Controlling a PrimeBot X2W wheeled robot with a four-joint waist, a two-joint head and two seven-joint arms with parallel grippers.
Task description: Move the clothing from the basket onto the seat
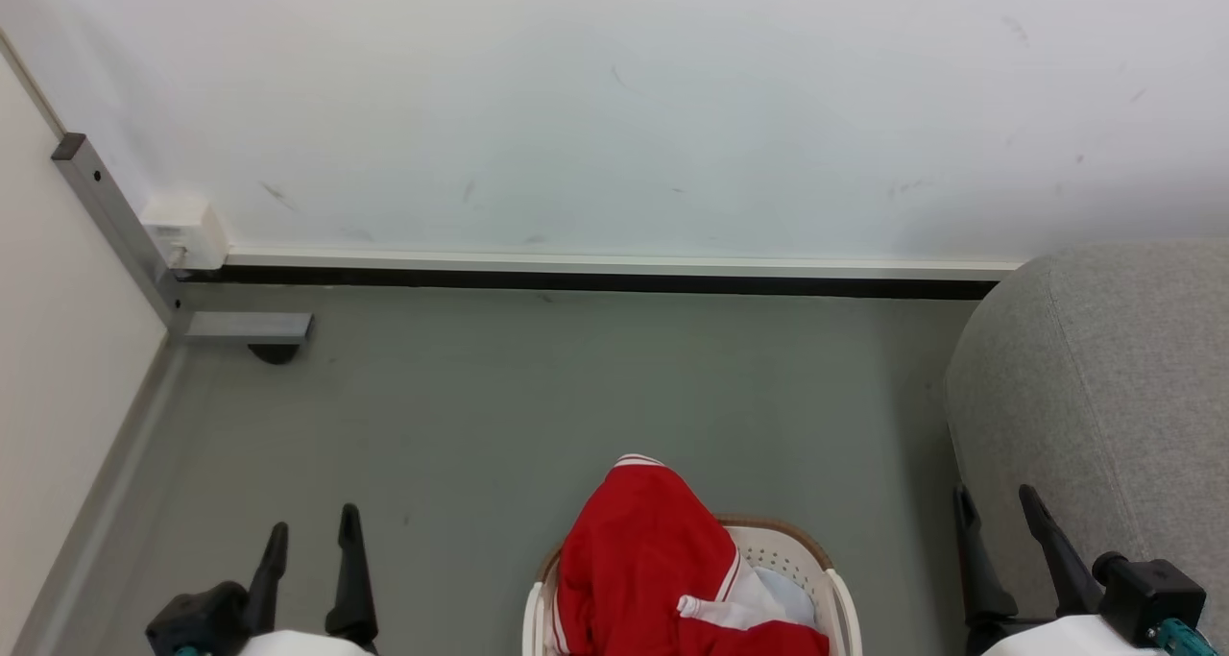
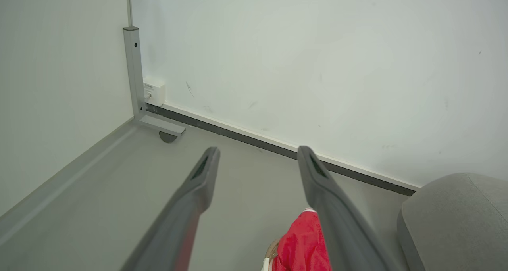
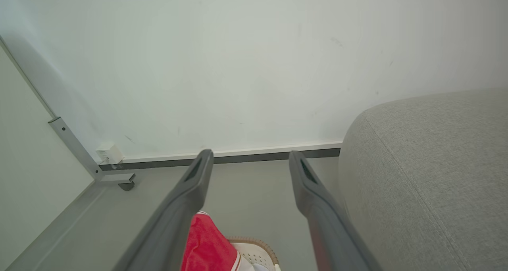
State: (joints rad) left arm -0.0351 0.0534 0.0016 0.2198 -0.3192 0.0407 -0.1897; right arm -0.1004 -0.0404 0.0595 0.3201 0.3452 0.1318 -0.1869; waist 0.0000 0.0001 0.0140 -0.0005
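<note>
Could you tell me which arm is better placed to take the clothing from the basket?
Probably right: the open right gripper hovers beside the seat, near basket and clothing; the left gripper is far from the seat.

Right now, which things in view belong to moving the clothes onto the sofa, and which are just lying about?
For the job: red clothing, heaped in the basket; grey sofa; left tool and right tool, both open and empty.
Just there: metal post in the corner; white wall box; dark skirting strip.
</note>
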